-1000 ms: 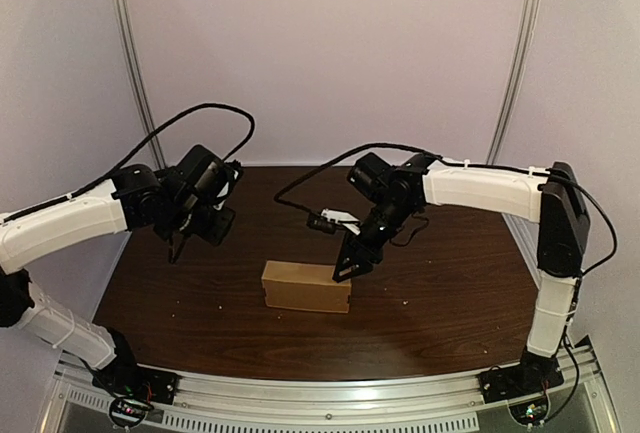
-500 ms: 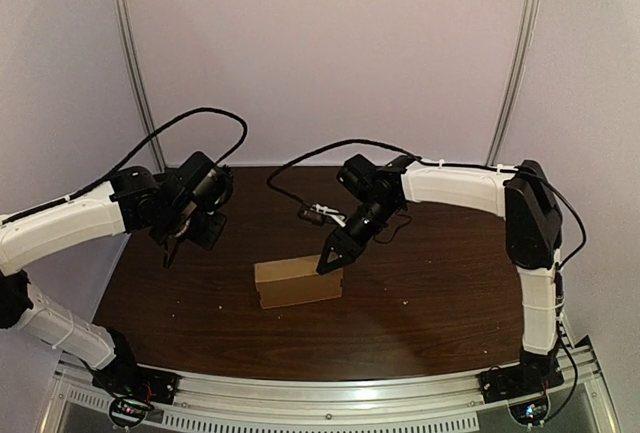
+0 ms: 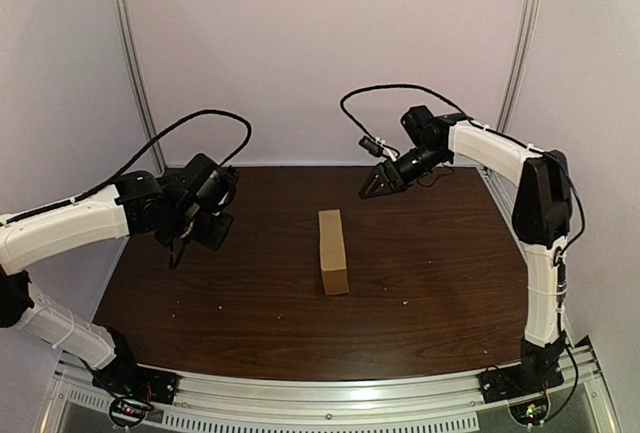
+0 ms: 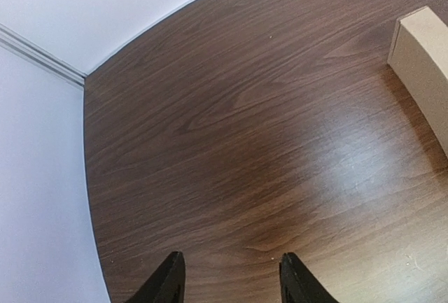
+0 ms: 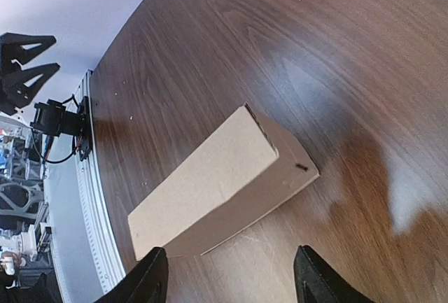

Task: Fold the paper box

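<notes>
The brown paper box (image 3: 333, 251) lies closed in the middle of the table, its long side running front to back. It fills the centre of the right wrist view as the box (image 5: 222, 185) and shows at the right edge of the left wrist view as the box (image 4: 425, 61). My right gripper (image 3: 372, 188) hangs open above the table's back, to the right of the box, with nothing between its fingers. My left gripper (image 3: 180, 248) is open over bare wood at the left, well apart from the box.
The dark wooden table (image 3: 430, 273) has a metal rail (image 3: 330, 393) along its front edge. Pale walls and two upright posts stand behind. A few small crumbs dot the wood near the front.
The box has turned from lying crosswise to lying front to back. My right gripper let go of it and pulled up and back, a little to the right. The left arm barely moved.
</notes>
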Motion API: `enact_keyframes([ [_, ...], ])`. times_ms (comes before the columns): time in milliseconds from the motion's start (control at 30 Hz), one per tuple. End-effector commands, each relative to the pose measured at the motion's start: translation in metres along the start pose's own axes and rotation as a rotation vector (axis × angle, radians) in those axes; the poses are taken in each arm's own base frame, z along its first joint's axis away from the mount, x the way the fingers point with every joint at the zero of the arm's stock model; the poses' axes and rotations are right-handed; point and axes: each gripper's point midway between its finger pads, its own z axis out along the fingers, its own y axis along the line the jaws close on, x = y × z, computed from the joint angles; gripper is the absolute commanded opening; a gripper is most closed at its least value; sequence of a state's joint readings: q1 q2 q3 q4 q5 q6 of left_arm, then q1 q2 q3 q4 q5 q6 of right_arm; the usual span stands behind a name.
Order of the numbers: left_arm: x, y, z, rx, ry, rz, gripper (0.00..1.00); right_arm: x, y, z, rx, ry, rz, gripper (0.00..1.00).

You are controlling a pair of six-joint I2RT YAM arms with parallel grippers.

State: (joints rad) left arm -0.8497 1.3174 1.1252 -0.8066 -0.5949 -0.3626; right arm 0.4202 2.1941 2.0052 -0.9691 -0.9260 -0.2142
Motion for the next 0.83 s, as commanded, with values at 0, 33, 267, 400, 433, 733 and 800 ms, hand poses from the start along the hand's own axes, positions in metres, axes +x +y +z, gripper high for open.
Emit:
enact_keyframes([
  [0,-0.027,-0.01,-0.003,0.066,-0.104,-0.053,0.5,-0.01,0.083,-0.082,0.111,-0.074,-0.241,0.98],
  [33,-0.032,-0.011,-0.004,0.068,-0.119,-0.056,0.52,-0.007,0.093,-0.094,0.155,-0.079,-0.296,0.99],
  [267,-0.053,-0.013,-0.005,0.074,-0.227,-0.096,0.97,0.014,0.039,-0.175,0.833,-0.409,-0.233,1.0],
  [400,-0.058,-0.016,0.002,0.062,-0.263,-0.125,0.97,0.038,0.004,-0.174,0.947,-0.31,-0.117,1.0],
  [433,-0.058,-0.017,0.003,0.061,-0.262,-0.125,0.97,0.042,0.004,-0.174,0.953,-0.304,-0.119,1.0],
  [733,-0.066,-0.026,0.007,0.085,-0.258,-0.139,0.97,0.043,0.035,-0.214,1.042,-0.418,-0.191,1.0],
  [800,-0.068,-0.027,0.004,0.099,-0.253,-0.147,0.98,0.04,0.044,-0.223,1.051,-0.44,-0.199,1.0],
])
